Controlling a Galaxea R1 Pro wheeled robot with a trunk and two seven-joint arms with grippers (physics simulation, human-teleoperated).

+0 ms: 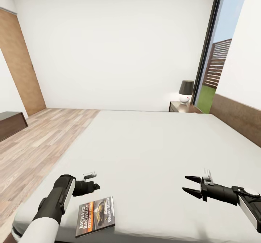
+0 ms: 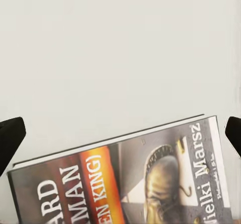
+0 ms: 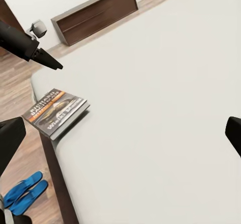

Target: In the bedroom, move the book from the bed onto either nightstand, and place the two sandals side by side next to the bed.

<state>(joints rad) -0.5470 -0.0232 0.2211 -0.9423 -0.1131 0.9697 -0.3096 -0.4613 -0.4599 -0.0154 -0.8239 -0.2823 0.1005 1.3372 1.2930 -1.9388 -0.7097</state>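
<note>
The book (image 1: 96, 215), dark with an orange band and white lettering, lies flat near the corner of the bed's pale grey mattress (image 1: 145, 152). My left gripper (image 1: 93, 187) hovers just beyond the book, apart from it. In the left wrist view the left gripper (image 2: 120, 133) is open, and the book (image 2: 125, 179) lies below the gap. My right gripper (image 1: 188, 185) hangs open over the bare mattress, empty. The right wrist view shows the book (image 3: 57, 111) at the mattress edge and the two blue sandals (image 3: 25, 191) side by side on the floor beside the bed.
A nightstand (image 1: 183, 107) with a dark-shaded lamp (image 1: 186, 90) stands at the far end by the tall window (image 1: 217, 54). The wooden headboard (image 1: 235, 116) runs along the right. A long dark bench (image 3: 95, 13) stands on the plank floor (image 1: 40, 145).
</note>
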